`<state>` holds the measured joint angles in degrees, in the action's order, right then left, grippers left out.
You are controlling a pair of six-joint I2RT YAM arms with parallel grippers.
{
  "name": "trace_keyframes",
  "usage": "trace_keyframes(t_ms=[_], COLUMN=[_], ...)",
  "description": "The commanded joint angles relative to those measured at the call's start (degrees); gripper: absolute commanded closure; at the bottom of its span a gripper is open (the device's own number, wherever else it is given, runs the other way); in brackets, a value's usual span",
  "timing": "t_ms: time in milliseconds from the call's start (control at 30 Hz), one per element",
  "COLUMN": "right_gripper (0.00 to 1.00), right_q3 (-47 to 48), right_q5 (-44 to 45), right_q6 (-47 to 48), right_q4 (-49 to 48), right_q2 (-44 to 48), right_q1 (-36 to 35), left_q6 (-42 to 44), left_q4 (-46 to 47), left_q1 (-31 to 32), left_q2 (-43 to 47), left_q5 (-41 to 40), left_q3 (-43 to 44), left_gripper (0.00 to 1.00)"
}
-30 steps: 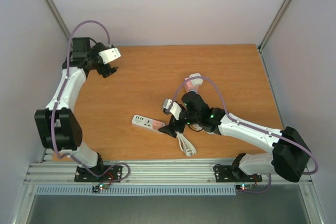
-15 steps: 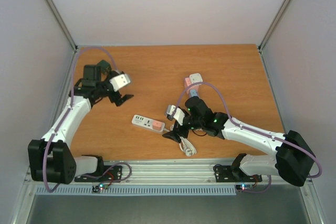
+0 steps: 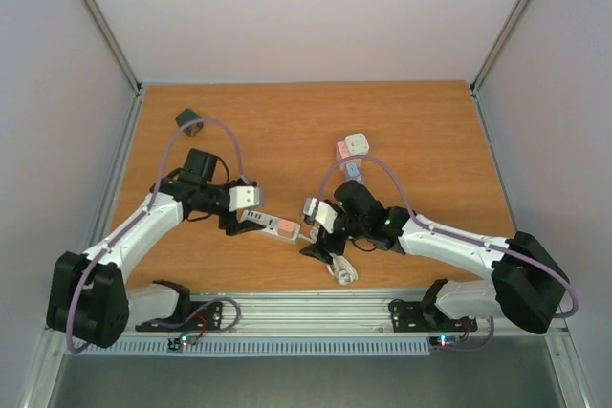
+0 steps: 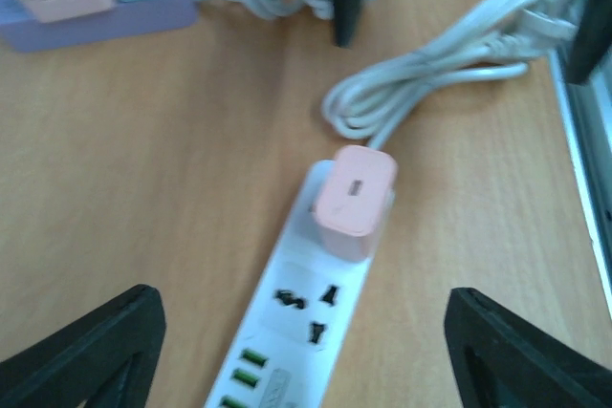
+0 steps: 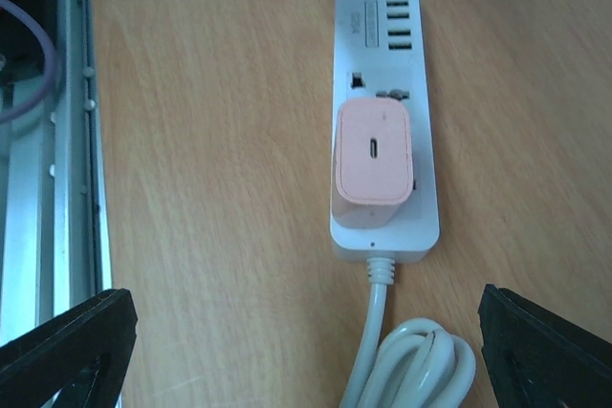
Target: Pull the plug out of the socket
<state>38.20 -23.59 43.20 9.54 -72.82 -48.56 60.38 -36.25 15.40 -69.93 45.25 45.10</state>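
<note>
The pink plug [image 5: 373, 161] sits pushed into the white power strip [image 5: 382, 26], in the outlet nearest its cable end. The left gripper [image 4: 301, 291] hangs spread wide over the strip's USB end, and the right gripper [image 5: 304, 295] is spread wide over its cable end

A robotics lab cell: plain white walls [image 3: 316, 7], aluminium rail [image 3: 306, 311], wooden tabletop [image 3: 287, 121].

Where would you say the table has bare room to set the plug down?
Bare: the far right corner of the table, beyond the small adapters. Crowded: near middle, around the power strip, cord, left gripper and right gripper.
</note>
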Motion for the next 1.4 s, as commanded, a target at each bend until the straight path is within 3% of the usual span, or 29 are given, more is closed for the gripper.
trace_keyframes(t_ms=[0, 300, 533, 667, 1000, 1367], right_gripper=[0.01, 0.03, 0.04, 0.05, 0.10, 0.16], right_q3=[-2.11, -3.68, -6.59, -7.73, -7.90, -5.59], right_q5=[2.86, 4.08, 3.14, 1.55, -0.89, -1.96], right_q6=[2.72, 4.95, 7.57, 8.12, 8.74, 7.58], right_q4=[-3.11, -7.25, -13.56, -16.24, -24.51, -35.56], right_q2=[-0.33, -2.39, -2.52, -3.05, -8.70, -18.34], right_q1=[-0.05, 0.03, 0.04, 0.05, 0.07, 0.04], left_q6=[2.73, -1.22, -0.72, -0.31, 1.67, 3.26], left_q4=[4.60, 11.32, 11.84, 13.23, 12.38, 10.80], left_q1=[4.62, 13.71, 15.08, 15.26, 15.19, 9.83], left_q2=[-0.20, -7.27, -10.84, -12.93, -12.45, -8.43], left_q5=[1.77, -5.36, -5.98, -6.50, -7.68, -4.73], left_q3=[-2.91, -2.44, -1.43, -1.15, -1.72, -4.39], left_gripper=[0.22, 0.32, 0.36, 0.40, 0.67, 0.75])
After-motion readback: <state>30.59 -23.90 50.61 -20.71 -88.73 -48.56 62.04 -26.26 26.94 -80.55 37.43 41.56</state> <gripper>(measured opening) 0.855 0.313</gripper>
